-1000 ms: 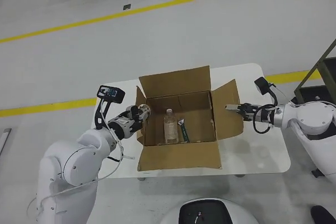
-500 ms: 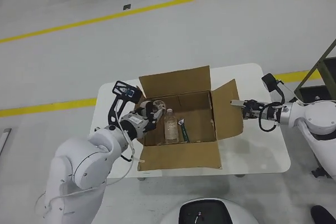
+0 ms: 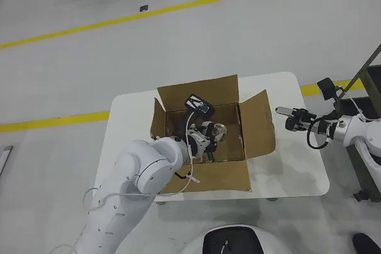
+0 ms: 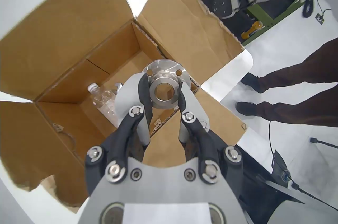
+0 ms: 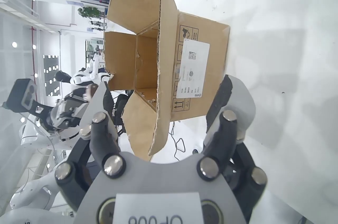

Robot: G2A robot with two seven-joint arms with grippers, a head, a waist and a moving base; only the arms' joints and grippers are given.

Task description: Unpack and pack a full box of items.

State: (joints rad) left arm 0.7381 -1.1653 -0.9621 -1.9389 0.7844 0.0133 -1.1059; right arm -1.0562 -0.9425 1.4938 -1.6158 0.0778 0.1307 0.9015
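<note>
Seen from above, a yellow floor line [image 3: 51,120] crosses the left middle of the frame and ends behind a white, round-cornered worktop [image 3: 130,111] at the centre. On the worktop stands an open cardboard box [image 3: 200,95], all four flaps folded outward: the far flap points to the top of the frame, the near flap lies toward the bottom. A white arm rises from the lower left and bends over the box, so that the left gripper [image 3: 214,132] hangs over the open middle of the box. Its fingers [image 4: 144,93] are closed on a metal flange [image 4: 163,85], a round silver disc with a wide central bore and small bolt holes in its rim; they clamp the raised hub from both sides, and the flange is held above the box floor, not resting on it. Beneath it, on the cardboard floor, lies a clear plastic bottle [image 4: 101,99] with a white cap, on its side. Right of the box's right flap, the right gripper [image 3: 281,112] hovers over bare worktop, pointing toward the box and well apart from it. Its fingers [image 5: 227,98] are spread wide with nothing between them. At the far right edge stands a dark green rack [image 3: 376,79].
</note>
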